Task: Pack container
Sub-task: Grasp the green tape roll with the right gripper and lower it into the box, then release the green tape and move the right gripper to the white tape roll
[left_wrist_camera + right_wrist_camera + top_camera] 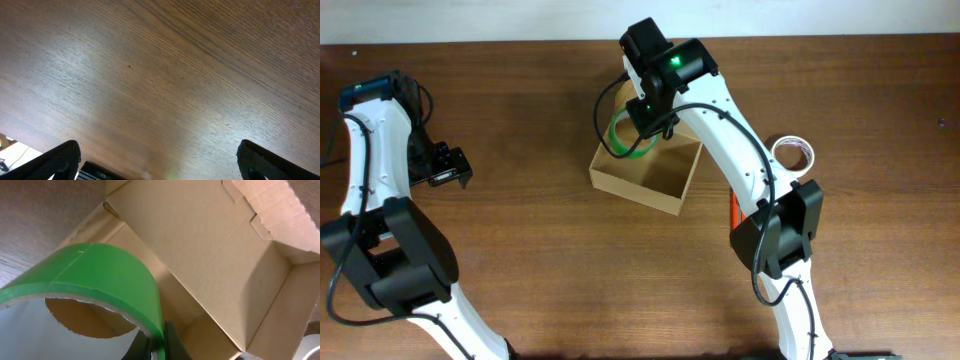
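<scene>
One light cardboard box (pixel 638 190), open at mid-table. Its thin walls will likely flex and skid, so I'd pin it by a rim edge or corner. Right gripper (pixel 157 347) hangs over its far-left corner, jaws clamped on a green roll (pixel 100 275). Left gripper (pixel 162 162) sits well left of the box, jaws spread wide, empty.

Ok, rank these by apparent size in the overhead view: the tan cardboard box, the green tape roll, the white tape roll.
1. Tan cardboard box, largest.
2-3. Green tape roll and white tape roll look alike; the green is held up and half hidden by the right gripper, so unranked.
</scene>
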